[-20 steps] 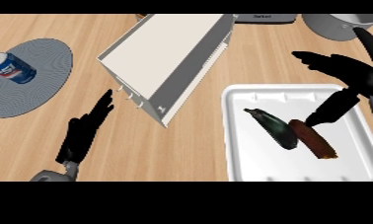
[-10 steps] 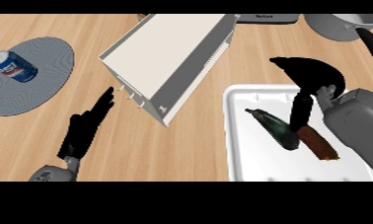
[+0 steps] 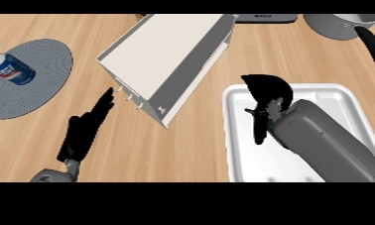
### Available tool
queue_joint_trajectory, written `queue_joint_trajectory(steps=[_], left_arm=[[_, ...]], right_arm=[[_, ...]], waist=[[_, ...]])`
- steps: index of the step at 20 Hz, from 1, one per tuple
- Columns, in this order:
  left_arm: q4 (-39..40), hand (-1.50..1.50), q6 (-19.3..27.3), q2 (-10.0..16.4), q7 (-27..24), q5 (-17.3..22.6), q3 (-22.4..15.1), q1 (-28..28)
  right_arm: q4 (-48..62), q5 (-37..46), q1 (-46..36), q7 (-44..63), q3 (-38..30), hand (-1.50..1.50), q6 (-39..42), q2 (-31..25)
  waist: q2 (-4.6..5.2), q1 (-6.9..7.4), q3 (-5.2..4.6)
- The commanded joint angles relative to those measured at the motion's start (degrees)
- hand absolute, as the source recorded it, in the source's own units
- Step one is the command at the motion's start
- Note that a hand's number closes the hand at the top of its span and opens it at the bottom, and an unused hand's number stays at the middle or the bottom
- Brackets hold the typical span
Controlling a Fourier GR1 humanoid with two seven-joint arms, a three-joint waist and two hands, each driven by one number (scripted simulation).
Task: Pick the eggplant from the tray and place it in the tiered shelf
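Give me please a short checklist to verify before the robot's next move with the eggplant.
1. Right hand is above the tray: ok.
2. Eggplant is held: cannot tell; the right hand and forearm hide it.
3. Tiered shelf is apart from the tray, to its left: ok.
4. Left hand is out of the way: ok; open, resting at the lower left.
5. Can on the plate is far from the path: ok.
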Motion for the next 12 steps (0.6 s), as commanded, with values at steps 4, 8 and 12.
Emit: queue_joint_trajectory(steps=[4, 8, 12], left_arm=[[-0.06, 0.0, -0.68, 0.0, -1.72, -1.51, 0.87, 2.52], [2.51, 0.0, -2.84, -0.43, -2.46, -0.3, 2.7, 0.24], [4.82, 0.0, -0.51, -2.65, -3.98, -2.97, 2.17, 0.33]], right_arm=[[-1.97, 1.59, 2.05, 9.95, -0.36, -1.5, 5.65, 1.72], [-2.13, 4.74, 2.26, 12.45, 0.09, -1.5, 4.68, 4.06], [-1.33, 10.08, 5.65, 7.36, 1.63, -1.5, 3.05, 1.14]], waist=[[-0.16, -0.59, -0.01], [-0.07, -0.67, -0.03], [0.0, -0.78, -0.01]])
